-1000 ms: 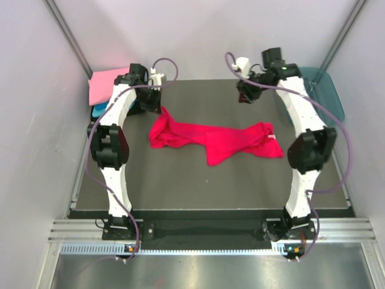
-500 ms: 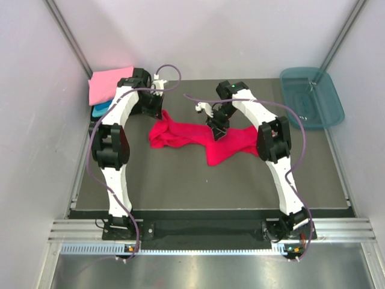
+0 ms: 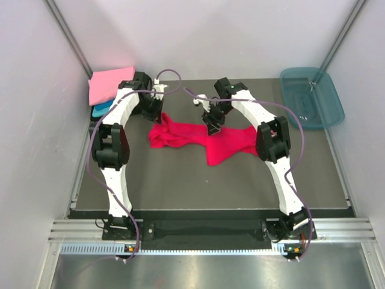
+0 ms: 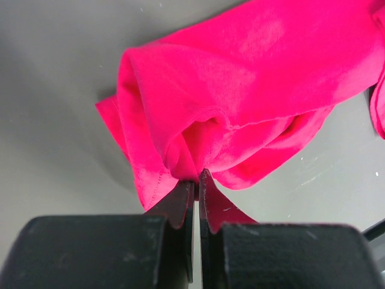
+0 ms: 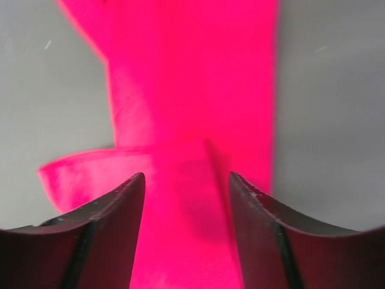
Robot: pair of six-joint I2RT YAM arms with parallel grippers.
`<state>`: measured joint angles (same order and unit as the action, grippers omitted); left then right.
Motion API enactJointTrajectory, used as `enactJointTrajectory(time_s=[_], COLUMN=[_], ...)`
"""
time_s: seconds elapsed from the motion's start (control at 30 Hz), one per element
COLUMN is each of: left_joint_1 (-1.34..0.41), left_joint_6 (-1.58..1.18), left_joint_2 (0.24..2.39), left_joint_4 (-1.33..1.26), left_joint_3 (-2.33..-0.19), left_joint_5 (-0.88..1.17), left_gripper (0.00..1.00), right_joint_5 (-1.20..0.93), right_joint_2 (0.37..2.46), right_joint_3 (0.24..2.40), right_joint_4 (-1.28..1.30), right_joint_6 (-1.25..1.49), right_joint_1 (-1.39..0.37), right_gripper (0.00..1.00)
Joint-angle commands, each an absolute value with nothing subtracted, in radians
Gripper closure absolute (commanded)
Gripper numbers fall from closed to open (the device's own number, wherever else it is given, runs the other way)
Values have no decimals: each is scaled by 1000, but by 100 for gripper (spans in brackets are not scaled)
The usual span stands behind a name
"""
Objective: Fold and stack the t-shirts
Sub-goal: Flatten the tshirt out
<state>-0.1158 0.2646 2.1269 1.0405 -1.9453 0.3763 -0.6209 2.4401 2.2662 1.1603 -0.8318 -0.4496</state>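
Observation:
A crimson-red t-shirt (image 3: 231, 141) lies crumpled in a long band across the middle of the dark table. My left gripper (image 3: 155, 115) is at its left end, shut on a bunched fold of the red fabric (image 4: 240, 90); the left wrist view shows the cloth pinched at the tips of the gripper (image 4: 197, 177). My right gripper (image 3: 212, 125) hangs over the shirt's middle, open, with red cloth (image 5: 192, 90) below the gap of the gripper (image 5: 186, 177) and nothing held. A folded pink t-shirt (image 3: 108, 84) sits at the back left, on a turquoise one (image 3: 99, 111).
A translucent teal tub (image 3: 313, 96) stands at the back right, on the table's corner. Grey walls close in on both sides. The arms' bases stand at the near edge, with bare dark table (image 3: 198, 186) in front of the shirt.
My right arm swung from the back right, near the tub, to over the middle of the red shirt, and its jaws spread wider. The left gripper kept its hold in place.

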Motion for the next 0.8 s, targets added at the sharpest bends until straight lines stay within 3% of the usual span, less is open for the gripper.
enactJointTrajectory(time_s=[0.0,0.47,0.77], left_joint_1=[-120,-120,-120], left_joint_6=[282,282,276], left_joint_2=[2057,2059,2077], left_joint_4=[1051,1048,1048], left_joint_3=[-1924,-1916,-1930], left_joint_5=[377,368,368], left_gripper=[100,100,100], right_joint_5=[-658,-693,-698], right_joint_2=[2456,2542,2559], right_joint_3=[2302,2349,2341], right_joint_4=[984,998,1039], right_joint_6=[-726,-647,-643], right_joint_1=[-463,-466,-465], right_gripper=[41,37,42])
